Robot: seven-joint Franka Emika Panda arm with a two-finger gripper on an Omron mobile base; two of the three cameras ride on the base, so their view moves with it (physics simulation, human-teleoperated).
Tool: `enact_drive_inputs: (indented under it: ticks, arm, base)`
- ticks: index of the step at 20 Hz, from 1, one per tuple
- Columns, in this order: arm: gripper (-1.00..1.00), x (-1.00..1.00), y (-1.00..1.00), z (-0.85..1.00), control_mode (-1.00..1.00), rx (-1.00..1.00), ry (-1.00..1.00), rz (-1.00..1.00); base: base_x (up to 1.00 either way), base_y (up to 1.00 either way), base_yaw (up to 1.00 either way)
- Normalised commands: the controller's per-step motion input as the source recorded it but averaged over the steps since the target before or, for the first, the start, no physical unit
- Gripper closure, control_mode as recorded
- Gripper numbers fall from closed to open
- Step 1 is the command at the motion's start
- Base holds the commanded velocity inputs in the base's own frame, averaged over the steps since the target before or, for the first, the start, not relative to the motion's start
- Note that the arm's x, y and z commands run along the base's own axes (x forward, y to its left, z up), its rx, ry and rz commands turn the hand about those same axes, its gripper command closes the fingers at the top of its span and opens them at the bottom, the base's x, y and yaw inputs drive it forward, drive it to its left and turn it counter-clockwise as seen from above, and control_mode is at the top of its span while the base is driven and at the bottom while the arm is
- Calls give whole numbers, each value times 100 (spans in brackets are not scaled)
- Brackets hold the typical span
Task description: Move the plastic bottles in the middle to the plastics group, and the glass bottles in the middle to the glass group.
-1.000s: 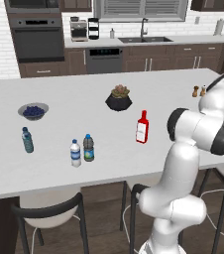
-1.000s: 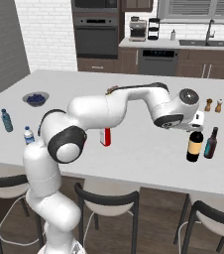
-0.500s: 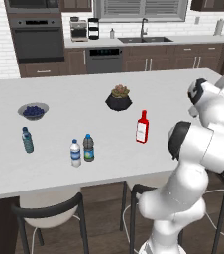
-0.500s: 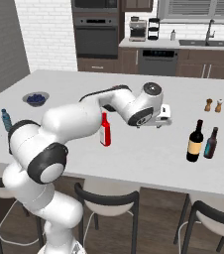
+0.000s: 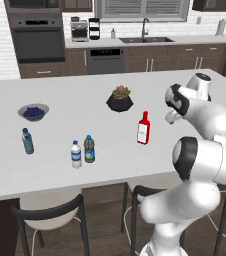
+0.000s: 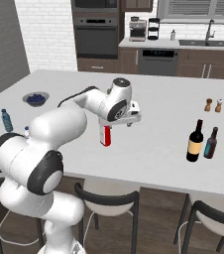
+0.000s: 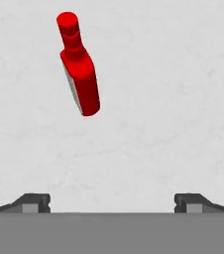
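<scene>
Left base view: red bottle [image 5: 143,128] is standing upright on the counter [image 5: 60,100], just left of the wrist; the grey bottle [image 5: 89,149] and white water bottle [image 5: 75,154] are standing side by side farther left, near the front edge. The teal bottle [image 5: 27,141], berry bowl [image 5: 33,111] and plant pot [image 5: 119,99] are sitting well apart, with bare counter between them.

Right base view: gripper [image 6: 127,117] is hanging above the counter, just right of and above the red bottle [image 6: 105,135]. Brown bottle [image 6: 195,142] and teal-blue bottle [image 6: 210,144] are standing together far to its right, near the front edge; shakers [image 6: 213,105] are sitting behind them. Open surface is lying between.

Hand view: jaws are standing spread wide, gripping nothing; fingertips [image 7: 32,203] are framing bare counter. Red bottle [image 7: 79,72] is lying ahead, toward the left finger, clear of both.
</scene>
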Motion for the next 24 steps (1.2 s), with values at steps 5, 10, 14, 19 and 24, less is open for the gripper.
enact_drive_inputs:
  ticks: [5,10,14,19,24]
  arm:
    - [-100,33,100,0,-100,-1,21,13]
    - [-100,50,61,-7,-100,0,5,1]
    - [-100,45,-1,-34,-100,0,-1,-1]
    - [-100,7,-11,-32,-100,0,-6,-8]
    - [-100,43,0,-26,-100,0,-2,-7]
  base:
    - [0,0,0]
    - [0,0,0]
    - [0,0,0]
    - [0,0,0]
    - [0,0,0]
